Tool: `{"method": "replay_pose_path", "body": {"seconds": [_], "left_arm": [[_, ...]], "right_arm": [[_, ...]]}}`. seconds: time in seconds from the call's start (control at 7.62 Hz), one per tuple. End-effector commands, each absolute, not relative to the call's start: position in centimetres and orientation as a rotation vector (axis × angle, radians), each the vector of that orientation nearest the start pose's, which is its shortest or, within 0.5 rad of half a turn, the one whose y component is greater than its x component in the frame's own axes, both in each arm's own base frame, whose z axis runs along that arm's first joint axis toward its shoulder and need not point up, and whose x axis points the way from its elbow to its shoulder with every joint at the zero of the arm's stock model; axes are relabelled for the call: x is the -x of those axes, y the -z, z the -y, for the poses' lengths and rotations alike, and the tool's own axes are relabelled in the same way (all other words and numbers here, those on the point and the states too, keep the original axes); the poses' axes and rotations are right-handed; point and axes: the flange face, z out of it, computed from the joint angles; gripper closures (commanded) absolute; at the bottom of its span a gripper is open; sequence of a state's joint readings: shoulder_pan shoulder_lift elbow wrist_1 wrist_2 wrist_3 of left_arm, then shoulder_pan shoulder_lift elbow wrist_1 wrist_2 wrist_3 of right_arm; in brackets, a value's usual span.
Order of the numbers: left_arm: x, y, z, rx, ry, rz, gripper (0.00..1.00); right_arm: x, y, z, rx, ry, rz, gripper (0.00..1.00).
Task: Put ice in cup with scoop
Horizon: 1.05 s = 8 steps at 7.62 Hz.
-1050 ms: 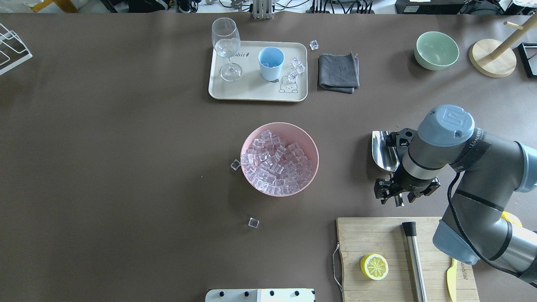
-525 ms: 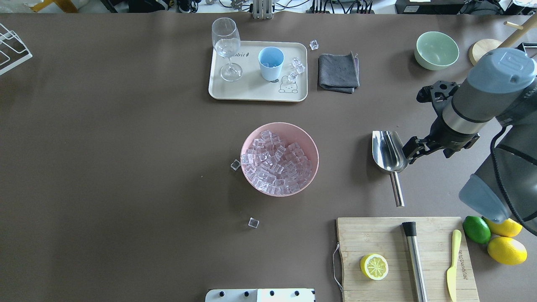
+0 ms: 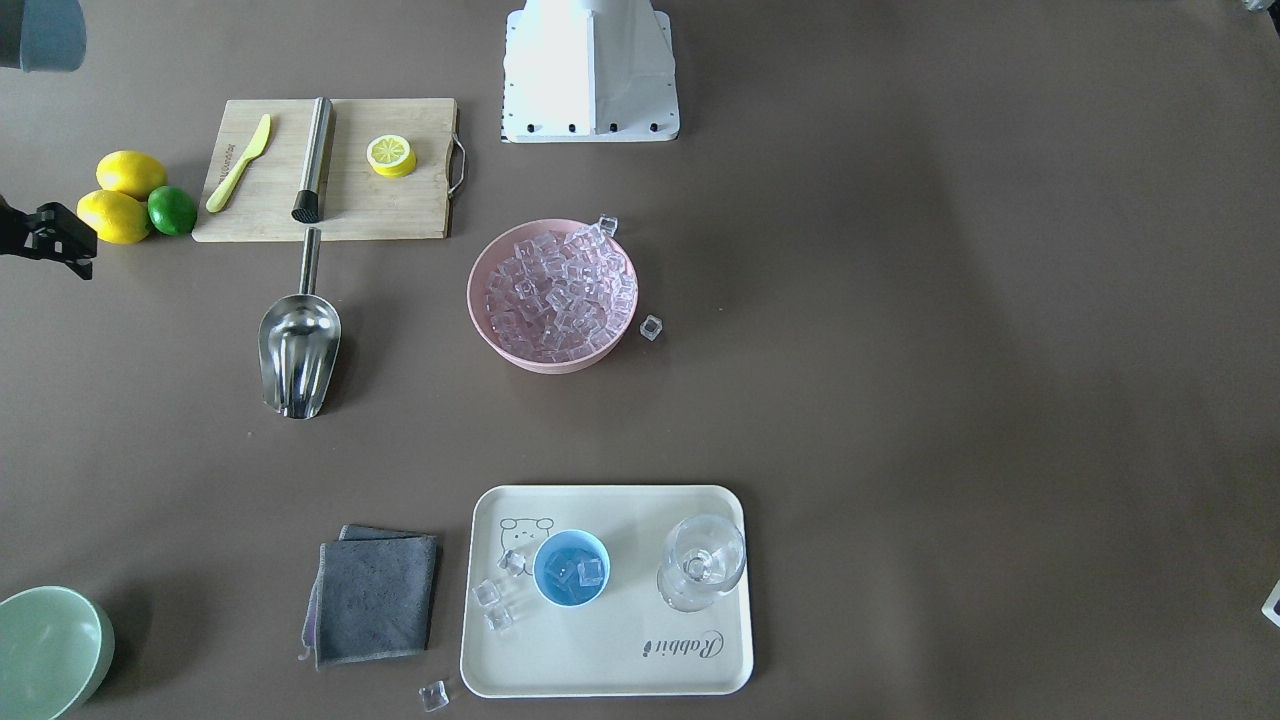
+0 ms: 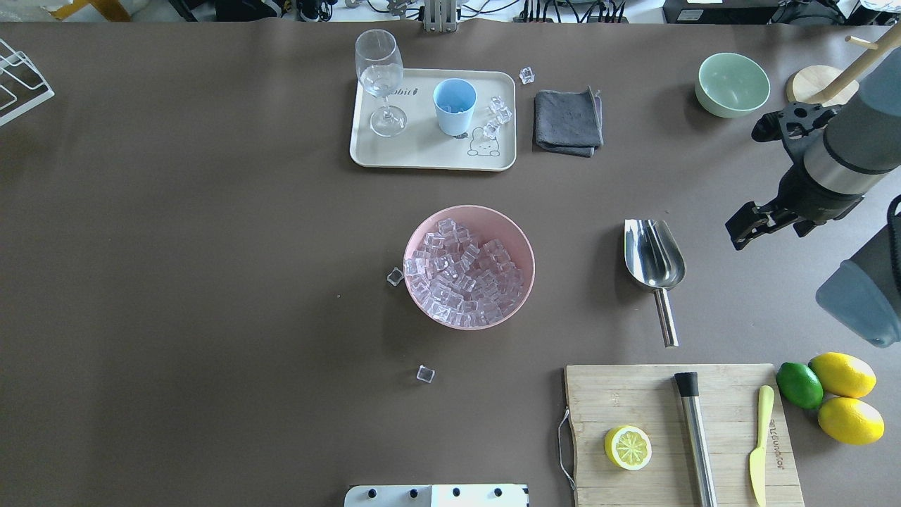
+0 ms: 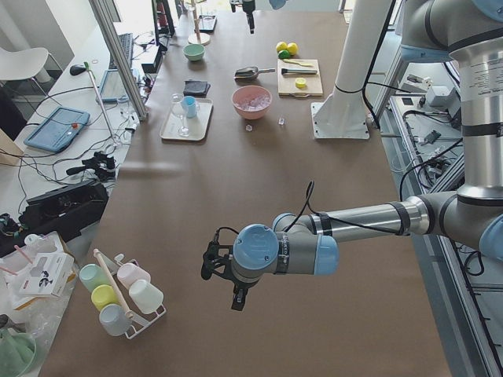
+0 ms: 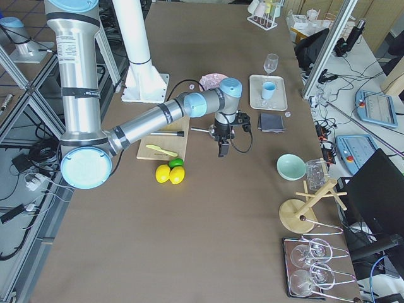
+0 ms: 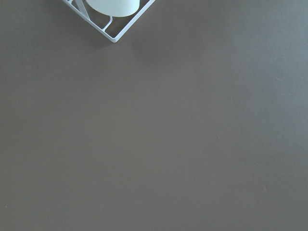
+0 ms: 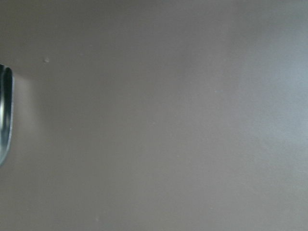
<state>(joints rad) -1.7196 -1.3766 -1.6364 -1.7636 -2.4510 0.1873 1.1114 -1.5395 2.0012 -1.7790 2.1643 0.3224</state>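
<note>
Scoop (image 4: 654, 255) flat on table (image 4: 211, 282), apart from right gripper (image 4: 740, 232)

Lt-blue cup (image 4: 455, 105), pink bowl (image 4: 514, 232) w/ clear ice (image 4: 461, 278), steel scoop (image 4: 654, 255)

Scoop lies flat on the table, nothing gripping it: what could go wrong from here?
The scoop has only a thin rod handle to regrasp; a grasp there may slip or twist. The glass stands close beside the cup, so a pour could knock it. Loose ice beside the cup suggests spilling.
</note>
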Motion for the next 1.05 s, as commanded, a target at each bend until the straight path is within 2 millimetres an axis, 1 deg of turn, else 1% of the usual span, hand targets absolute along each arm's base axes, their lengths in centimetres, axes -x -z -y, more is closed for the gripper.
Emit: {"method": "replay_pose_path", "body": {"seconds": [0.0, 0.13, 0.26, 0.39, 0.52, 0.79, 0.92], "left_arm": [[9.8, -66.2, 40.5, -0.076, 0.095, -0.868, 0.01], [9.7, -65.2, 40.4, -0.064, 0.110, -0.869, 0.01], [9.6, -65.4, 40.3, -0.044, 0.119, -0.871, 0.01], [9.6, -65.4, 40.3, -0.041, 0.118, -0.869, 0.01], [9.6, -65.2, 40.4, -0.044, 0.117, -0.871, 0.01], [9.6, -65.5, 40.3, -0.029, 0.126, -0.870, 0.01], [9.6, -65.1, 40.3, -0.020, 0.149, -0.872, 0.01]], "right_arm": [[0.6, -55.3, 44.4, -0.024, 0.257, 0.669, 0.00], [-2.8, -58.1, 43.9, -0.018, 0.236, 0.669, 0.00], [-4.3, -60.4, 43.8, 0.011, 0.203, 0.668, 0.00], [-4.5, -61.4, 43.8, 0.027, 0.198, 0.658, 0.00], [-5.3, -62.2, 43.9, 0.035, 0.177, 0.665, 0.00], [-5.7, -62.5, 43.5, 0.040, 0.158, 0.678, 0.00], [-5.9, -62.8, 43.0, 0.035, 0.146, 0.697, 0.00]]}}
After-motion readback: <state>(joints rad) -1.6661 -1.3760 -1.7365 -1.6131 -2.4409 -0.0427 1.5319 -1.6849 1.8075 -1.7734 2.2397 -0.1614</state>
